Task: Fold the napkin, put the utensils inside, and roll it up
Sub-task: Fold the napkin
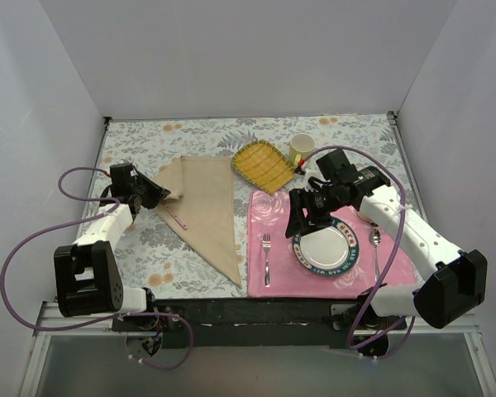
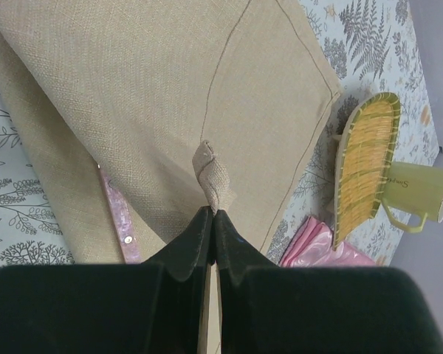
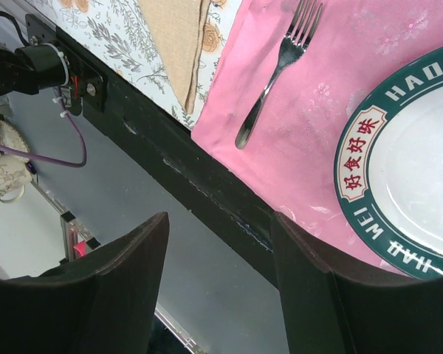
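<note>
Floral worktop [image 1: 140,248] between white walls [image 1: 231,58]; one napkin [image 1: 208,207], folded to a triangle, lies left of centre.
Left gripper [image 2: 213,214] has its fingers closed tight on one puckered corner of the napkin; one pink pearly handle [image 2: 117,220] shows at the cloth's edge; right gripper [image 3: 220,221] hangs with fingers spread wide, holding nothing, over the one pink placemat [image 1: 269,207]; on it sit one plate [image 1: 348,234], one fork [image 1: 266,258] to its left, one spoon [image 1: 375,246] to its right; one yellow woven mat [image 1: 263,165] and one mug [image 1: 300,150] stand behind.
</note>
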Tool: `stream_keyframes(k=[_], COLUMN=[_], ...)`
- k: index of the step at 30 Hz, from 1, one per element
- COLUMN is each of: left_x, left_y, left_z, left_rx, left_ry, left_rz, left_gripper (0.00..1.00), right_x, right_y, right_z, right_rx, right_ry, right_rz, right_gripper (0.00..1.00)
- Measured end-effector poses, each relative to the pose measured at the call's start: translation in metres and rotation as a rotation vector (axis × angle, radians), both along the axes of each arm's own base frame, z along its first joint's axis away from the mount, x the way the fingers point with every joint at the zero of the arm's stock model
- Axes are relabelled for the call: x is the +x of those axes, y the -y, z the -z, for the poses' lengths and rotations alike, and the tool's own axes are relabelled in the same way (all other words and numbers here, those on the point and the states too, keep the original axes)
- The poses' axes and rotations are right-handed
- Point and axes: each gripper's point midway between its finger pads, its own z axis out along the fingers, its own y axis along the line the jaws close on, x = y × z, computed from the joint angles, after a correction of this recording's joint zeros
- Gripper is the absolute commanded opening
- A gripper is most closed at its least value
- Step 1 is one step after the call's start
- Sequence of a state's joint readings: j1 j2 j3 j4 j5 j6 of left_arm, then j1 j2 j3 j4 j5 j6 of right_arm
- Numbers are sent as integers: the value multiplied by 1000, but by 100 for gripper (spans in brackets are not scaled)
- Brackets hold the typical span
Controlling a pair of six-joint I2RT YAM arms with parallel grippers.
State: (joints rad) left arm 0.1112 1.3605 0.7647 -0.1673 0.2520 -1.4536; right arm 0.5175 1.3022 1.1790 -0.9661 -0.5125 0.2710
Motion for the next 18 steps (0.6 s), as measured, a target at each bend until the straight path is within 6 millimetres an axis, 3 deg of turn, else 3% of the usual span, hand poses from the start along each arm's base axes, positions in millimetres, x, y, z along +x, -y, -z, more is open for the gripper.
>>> stream_keyframes(k=[9, 18], left_x=[-25, -29], left_y=[14, 16], left_z=[29, 34], left_rx=[-39, -49], left_ry=[-91, -109], left_rz=[33, 41], left_gripper=[0, 1], right_x=[1, -2], right_y=[-1, -1], right_z=[0, 0], right_rx=[3, 12], right_ry=[-1, -1], right_rz=[8, 8], right_gripper=[66, 66])
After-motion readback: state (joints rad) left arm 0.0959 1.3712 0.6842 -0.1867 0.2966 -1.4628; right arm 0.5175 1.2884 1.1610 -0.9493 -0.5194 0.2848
